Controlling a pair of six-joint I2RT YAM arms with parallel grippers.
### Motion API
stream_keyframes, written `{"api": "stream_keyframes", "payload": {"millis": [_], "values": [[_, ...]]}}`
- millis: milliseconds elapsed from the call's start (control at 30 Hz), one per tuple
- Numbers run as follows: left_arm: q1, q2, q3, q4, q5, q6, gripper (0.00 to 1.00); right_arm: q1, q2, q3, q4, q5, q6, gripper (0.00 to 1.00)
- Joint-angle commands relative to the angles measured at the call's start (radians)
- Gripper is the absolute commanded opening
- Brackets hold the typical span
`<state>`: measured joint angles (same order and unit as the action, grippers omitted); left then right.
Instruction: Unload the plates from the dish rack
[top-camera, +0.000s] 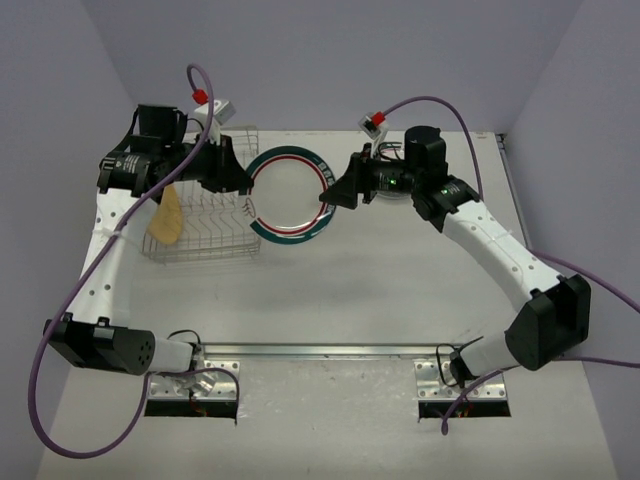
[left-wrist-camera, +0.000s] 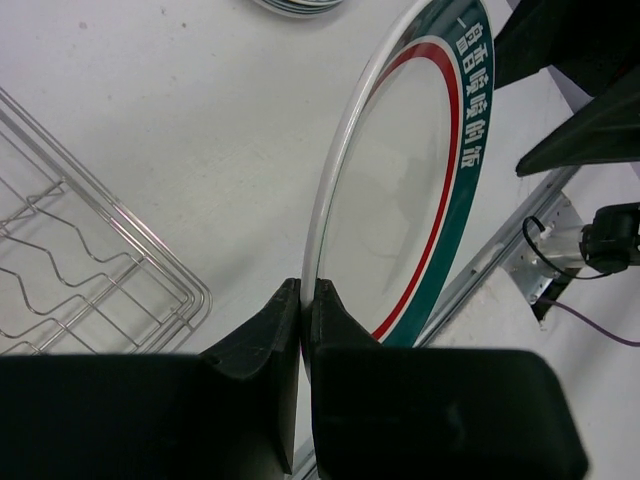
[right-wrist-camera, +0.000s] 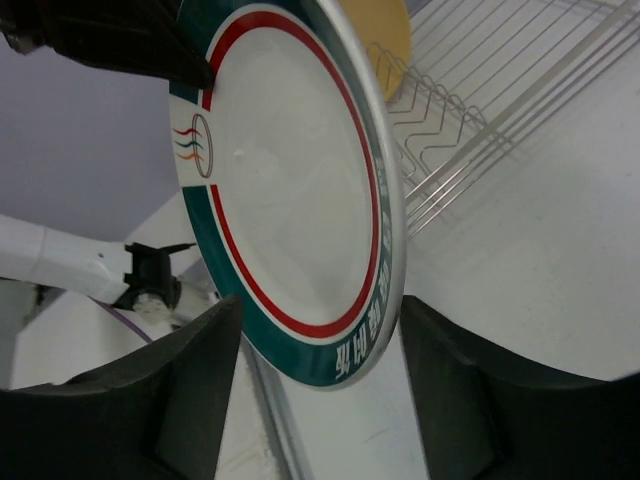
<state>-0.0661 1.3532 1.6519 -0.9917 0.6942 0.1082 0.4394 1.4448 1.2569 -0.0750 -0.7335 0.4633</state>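
Observation:
A white plate (top-camera: 290, 195) with a teal rim and a red ring hangs tilted in the air between the two arms, just right of the dish rack (top-camera: 205, 235). My left gripper (top-camera: 243, 185) is shut on its left rim; in the left wrist view the fingertips (left-wrist-camera: 290, 300) pinch the thin edge of the plate (left-wrist-camera: 400, 190). My right gripper (top-camera: 330, 195) stands open around the opposite edge, and the plate (right-wrist-camera: 290, 170) sits between the right gripper (right-wrist-camera: 320, 310) fingers with gaps on both sides. An orange-tan plate (top-camera: 168, 218) leans in the rack's left end.
The wire rack (left-wrist-camera: 80, 270) lies below and left of the held plate, and its bars (right-wrist-camera: 500, 90) and the orange plate (right-wrist-camera: 385, 35) show behind it. The edge of a plate stack (left-wrist-camera: 300, 5) lies on the table further off. A metal rail (top-camera: 320, 350) runs along the near edge.

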Motion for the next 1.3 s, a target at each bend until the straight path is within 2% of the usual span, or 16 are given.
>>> {"api": "stream_keyframes", "payload": {"millis": [0,67,100,167,200,233,267,300,333,433,567,700,967,1267], "values": [[0.005,-0.042,0.000,0.058,0.088,-0.001,0.00,0.002,0.056,0.068,0.037,-0.026,0.049,0.40],[0.005,-0.043,-0.002,0.059,0.078,0.000,0.00,0.002,0.062,0.068,0.036,-0.022,0.054,0.08],[0.003,-0.042,-0.003,0.059,0.072,-0.001,0.01,0.002,0.061,0.068,0.034,-0.013,0.055,0.00],[0.005,-0.042,-0.008,0.059,0.037,0.000,0.13,-0.002,0.055,0.057,0.024,0.014,0.054,0.00],[0.005,-0.044,-0.013,0.059,0.024,0.003,0.32,-0.007,0.052,0.054,0.016,0.029,0.054,0.00],[0.005,-0.048,-0.024,0.069,0.003,-0.005,0.70,-0.018,0.051,0.053,0.010,0.045,0.054,0.00],[0.005,-0.057,-0.032,0.080,-0.051,-0.019,0.88,-0.039,0.052,0.052,0.005,0.069,0.054,0.00],[0.005,-0.058,-0.033,0.083,-0.059,-0.022,0.89,-0.043,0.053,0.052,-0.007,0.076,0.053,0.00],[0.005,-0.070,-0.045,0.108,-0.124,-0.043,1.00,-0.079,0.063,0.057,-0.035,0.132,0.051,0.00],[0.007,-0.080,-0.053,0.129,-0.216,-0.057,1.00,-0.207,0.093,0.080,-0.080,0.225,0.073,0.00],[0.008,-0.088,-0.071,0.153,-0.233,-0.060,1.00,-0.366,0.189,0.123,-0.095,0.324,0.093,0.00],[0.008,-0.083,-0.084,0.163,-0.236,-0.060,1.00,-0.492,0.304,0.177,-0.095,0.342,0.096,0.00],[0.010,-0.097,-0.121,0.166,-0.255,-0.052,1.00,-0.556,0.494,0.286,-0.097,0.384,0.077,0.00],[0.014,-0.134,-0.173,0.163,-0.274,-0.047,1.00,-0.573,0.621,0.393,-0.111,0.389,0.095,0.00]]}}
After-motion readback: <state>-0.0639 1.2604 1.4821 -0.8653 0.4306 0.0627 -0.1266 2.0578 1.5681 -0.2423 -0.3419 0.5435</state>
